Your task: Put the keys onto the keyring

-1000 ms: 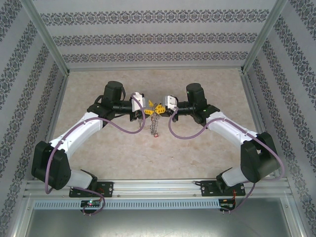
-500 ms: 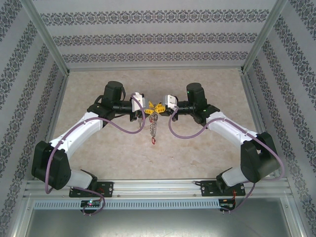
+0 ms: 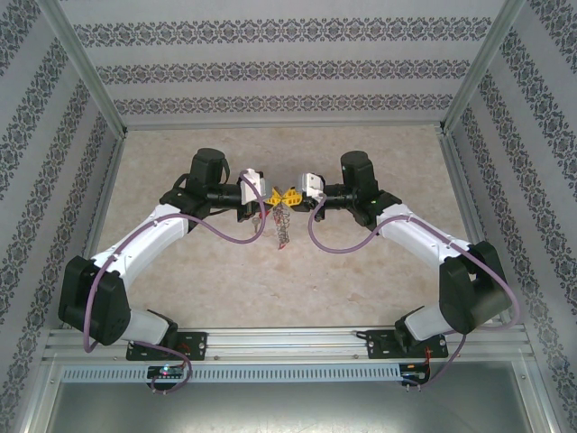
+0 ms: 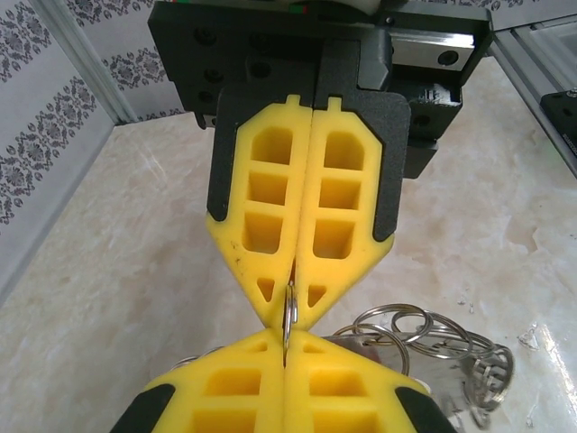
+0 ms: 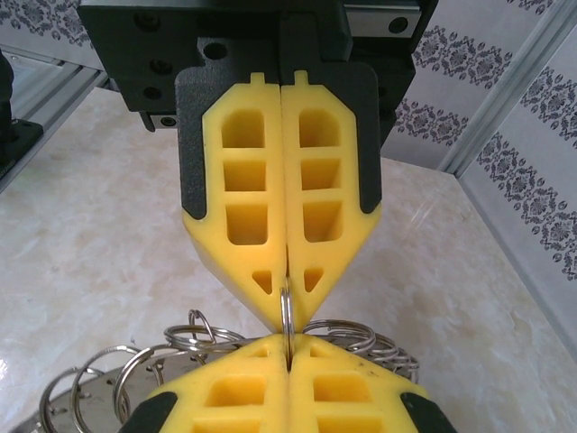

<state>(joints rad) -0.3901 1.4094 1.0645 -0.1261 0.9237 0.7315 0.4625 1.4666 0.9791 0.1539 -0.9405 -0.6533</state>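
- above the middle of the surface (image 3: 361, 280), the left pincer (image 3: 270, 196) and the right pincer (image 3: 294, 194) are met tip to tip.
- both pincers are fully closed, and one thin loop of the keyring (image 3: 282, 225) is nipped edge-on between each pair of pads.
- the rest of the keyring is hung below the tips; the keys cannot be made out among its rings.
- the step in hand is judged to be the handing of that loop from the right pincer to the left.
- next, the right pincer would need to be opened, with the left one's grip kept firm.
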